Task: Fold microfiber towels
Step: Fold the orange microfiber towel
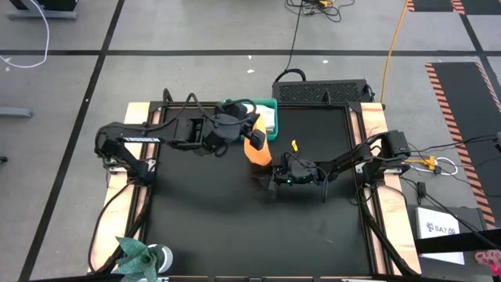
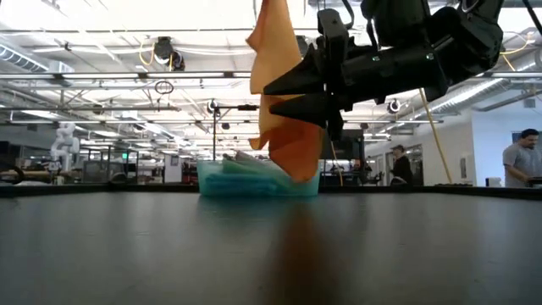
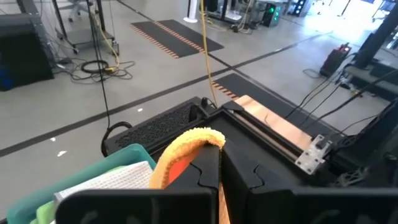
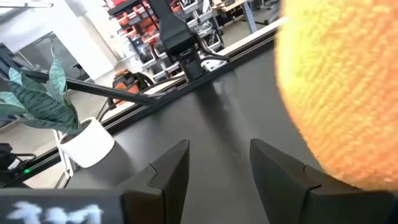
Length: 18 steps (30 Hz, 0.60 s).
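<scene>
An orange-yellow microfiber towel (image 1: 259, 149) hangs over the far middle of the black table, with my left gripper (image 1: 250, 130) shut on its top. In the low view the towel (image 2: 284, 127) runs up out of the picture, so that gripper is hidden there. My right gripper (image 2: 267, 103) stands open and level, on the near side of the towel's hanging part. In the right wrist view the towel (image 4: 339, 81) lies beside one finger and nothing is between the fingers (image 4: 217, 168). More towels lie in the teal bin (image 1: 268, 104). My left gripper pinches a rounded fold of the orange-yellow towel (image 3: 194, 140) between its two shut fingers (image 3: 245, 177); the fold bulges out past the fingertips. The fingers reach out nearly level from the table's left. The towel hangs slack below them, its lower end (image 2: 298, 174) clear of the table.
The teal bin (image 2: 222, 182) stands at the table's far edge behind the towel, holding a light grey (image 3: 106, 180) and a green cloth. A potted plant (image 1: 142, 255) stands at the near left corner. The black tabletop (image 1: 313, 227) stretches toward the near edge.
</scene>
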Tool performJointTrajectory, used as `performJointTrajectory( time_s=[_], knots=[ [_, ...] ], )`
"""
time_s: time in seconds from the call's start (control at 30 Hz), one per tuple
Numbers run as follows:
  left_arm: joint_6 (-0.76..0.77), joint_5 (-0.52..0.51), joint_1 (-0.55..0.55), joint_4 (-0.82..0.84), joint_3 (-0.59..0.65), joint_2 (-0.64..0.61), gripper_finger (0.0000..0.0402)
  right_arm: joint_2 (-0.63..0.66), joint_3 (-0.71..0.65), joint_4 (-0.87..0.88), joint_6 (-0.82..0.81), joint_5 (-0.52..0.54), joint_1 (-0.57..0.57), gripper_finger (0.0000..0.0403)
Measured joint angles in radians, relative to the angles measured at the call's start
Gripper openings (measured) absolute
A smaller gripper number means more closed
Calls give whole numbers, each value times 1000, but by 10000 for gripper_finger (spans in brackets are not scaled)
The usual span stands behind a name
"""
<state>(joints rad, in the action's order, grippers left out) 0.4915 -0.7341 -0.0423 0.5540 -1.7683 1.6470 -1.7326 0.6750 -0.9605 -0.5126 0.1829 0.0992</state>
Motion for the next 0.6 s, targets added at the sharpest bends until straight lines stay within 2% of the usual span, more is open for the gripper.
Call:
performJointTrajectory(
  time_s=[0.33, 0.6],
  knots=[
    [-1, 27, -22, -6, 0, 0, 5, 5, 0, 3, 54, 0, -14, 160],
    [-12, 27, -52, -5, 0, 0, 5, 83, 0, 10, 136, 44, -92, 160]
  ],
)
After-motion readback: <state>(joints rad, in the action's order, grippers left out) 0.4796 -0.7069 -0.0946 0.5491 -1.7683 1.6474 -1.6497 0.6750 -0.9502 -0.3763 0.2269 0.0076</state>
